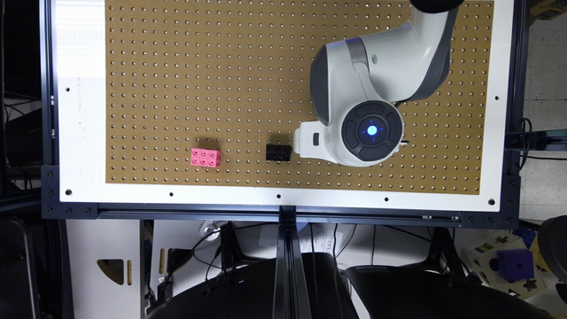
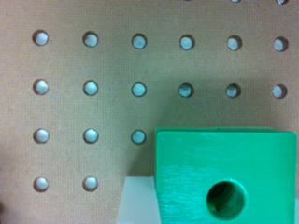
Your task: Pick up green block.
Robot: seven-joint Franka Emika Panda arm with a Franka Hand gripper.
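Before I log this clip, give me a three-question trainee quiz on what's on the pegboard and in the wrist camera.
1. True or false: the pink studded brick touches the black studded brick.
2. In the wrist view, what marks the facing side of the green block? A) studs B) a round dark hole C) a sticker
3. Fill in: in the exterior view, the black studded brick lies between the pink one and the robot's white ____.

Key: 1 false, pegboard shows between them; 2 B; 3 arm.

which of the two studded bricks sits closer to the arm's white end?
The black studded brick: it lies right beside the white end of the arm, while the pink studded brick sits well off toward the exterior view's left.
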